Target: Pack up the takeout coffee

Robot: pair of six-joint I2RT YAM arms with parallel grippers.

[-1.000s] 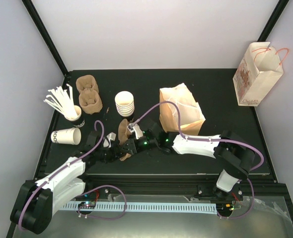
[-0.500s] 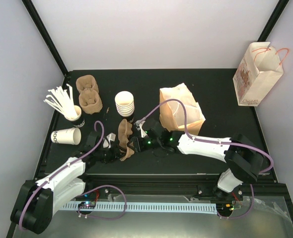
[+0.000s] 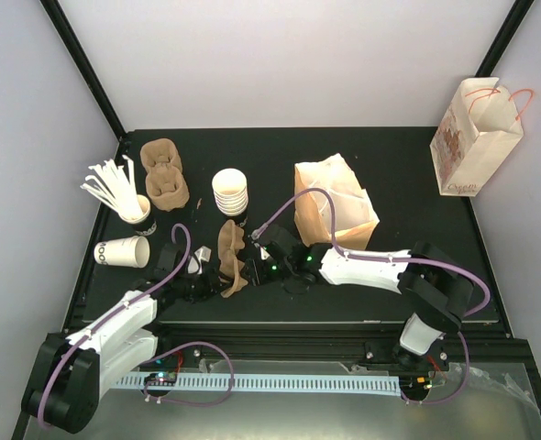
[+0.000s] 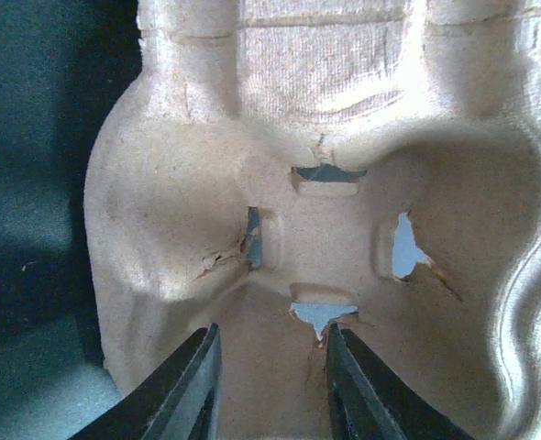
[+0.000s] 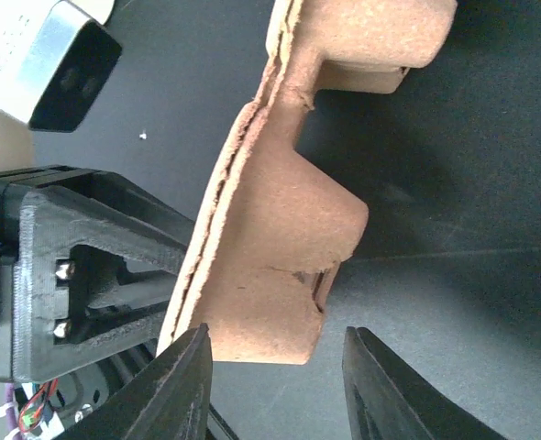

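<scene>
Takeout coffee cups (image 3: pixel 231 191) stand stacked on the surface (image 3: pixel 399 156), just behind the pulp carrier (image 3: pixel 230 257), which has turned further on edge. Left pincer (image 4: pixel 272 332), half-closed, stands at the open face of a pocket; right pincer (image 5: pixel 278 332), part-open, has drawn back just clear of the carrier. Nothing loaded yet.

Setting: robot test cell, laboratory type.

- Enclosure: you work inside a booth of plain white wall panels (image 3: pixel 289 55) held by black frame posts (image 3: pixel 82 64).
- Rig: your left arm (image 3: pixel 124 321) and right arm (image 3: pixel 371 268) stand at the near edge of a matt black surface (image 3: pixel 408 174). A slotted white cable duct (image 3: pixel 289 382) runs along the front rail, and purple cables (image 3: pixel 312 197) loop over the arms.
- Staged café stock: stacked white paper cups (image 3: pixel 230 191), pulp cup carriers (image 3: pixel 163 172), a cup of white stirrers (image 3: pixel 115 188), a brown paper bag (image 3: pixel 333 197) and a printed handled bag (image 3: pixel 475 137).
</scene>
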